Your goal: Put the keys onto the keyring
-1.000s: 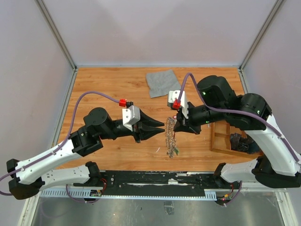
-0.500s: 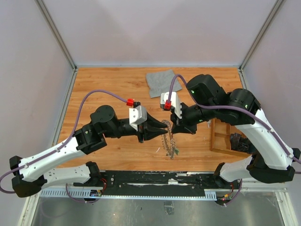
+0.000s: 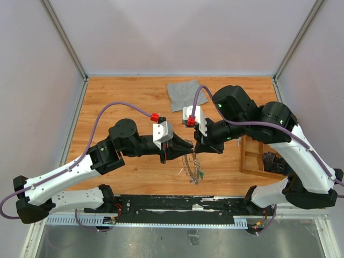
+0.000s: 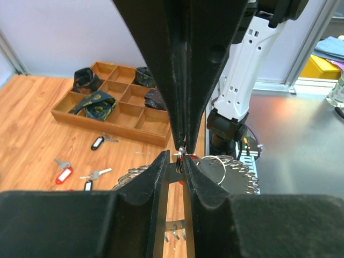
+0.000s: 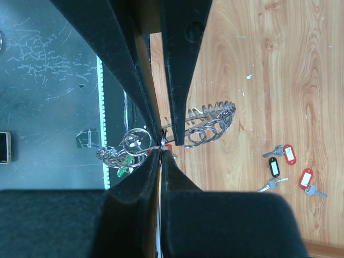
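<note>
Item one, nearest you: the left gripper (image 3: 186, 146), reaching in from the left above the table's (image 3: 118, 102) near half. Its jaws are a narrow slit apart and its tips are at a small loop of the keyring (image 3: 192, 167). You cannot tell from either wrist view whether it pinches that loop or only brackets it. Item two, tip to tip with it from the right: the right gripper (image 3: 196, 146), jaws fully closed on the top of the keyring. You will see the ring hang below the two sets of tips, clear of the wood, with its fringe of small split rings fanning out and a green tag low on it. Item three, on the table beyond the ring: loose keys (image 4: 63, 175) lying flat near one another. You can count a red tag, a black tag (image 4: 97, 143) close to the tray, and another black tag beside a bare silver key; the right wrist view shows two red tags and one black. Item four, at the right edge: a wooden tray (image 4: 107, 128) of square compartments, several holding dark crumpled pieces. Item five, farthest from you: a grey cloth (image 3: 184, 94) lying flat near the back edge, well apart from everything else.
</note>
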Available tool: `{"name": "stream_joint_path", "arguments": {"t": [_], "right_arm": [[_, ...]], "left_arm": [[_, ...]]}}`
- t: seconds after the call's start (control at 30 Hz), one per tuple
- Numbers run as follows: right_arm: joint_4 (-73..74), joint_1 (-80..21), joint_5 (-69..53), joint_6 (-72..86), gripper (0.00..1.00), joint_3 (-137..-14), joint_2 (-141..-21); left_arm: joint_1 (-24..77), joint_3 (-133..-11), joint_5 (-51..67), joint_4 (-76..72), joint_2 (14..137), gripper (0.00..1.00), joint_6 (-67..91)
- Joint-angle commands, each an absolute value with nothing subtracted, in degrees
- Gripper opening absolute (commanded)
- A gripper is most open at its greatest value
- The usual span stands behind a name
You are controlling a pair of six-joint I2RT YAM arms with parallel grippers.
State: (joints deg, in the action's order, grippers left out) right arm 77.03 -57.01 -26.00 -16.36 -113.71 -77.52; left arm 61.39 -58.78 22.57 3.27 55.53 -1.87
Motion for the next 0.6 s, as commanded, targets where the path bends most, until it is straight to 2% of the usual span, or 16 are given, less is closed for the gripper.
{"name": "stream_joint_path", "arguments": {"t": [0.0, 0.2, 0.3, 0.47, 0.57], "right_arm": [[75.1, -57.7, -27.5, -16.8, 0.01, -113.1, -76.5], [73.8, -57.7, -26.9, -16.4, 0.00, -112.2, -76.1], [72.1, -57.7, -26.2, -16.0, 0.01, -111.3, -75.1], [66.6, -57.7, -25.9, -15.0, 0.14, -107.5, -71.6], [62.2, -57.7, -24.7, -14.4, 0.17, -104.4, -68.6]], "left_arm": [[61.9, -61.0, 23.5, 2.4, 55.5, 0.18, -2.6], [61.8, -61.1, 23.8, 2.4, 55.3, 0.01, -2.4], [61.9, -60.8, 23.9, 2.2, 55.1, 0.00, -2.2], [61.8, -58.6, 22.4, -1.7, 52.4, 0.01, -0.3], [61.9, -57.4, 21.7, -4.1, 50.8, 0.01, 0.6]]}}
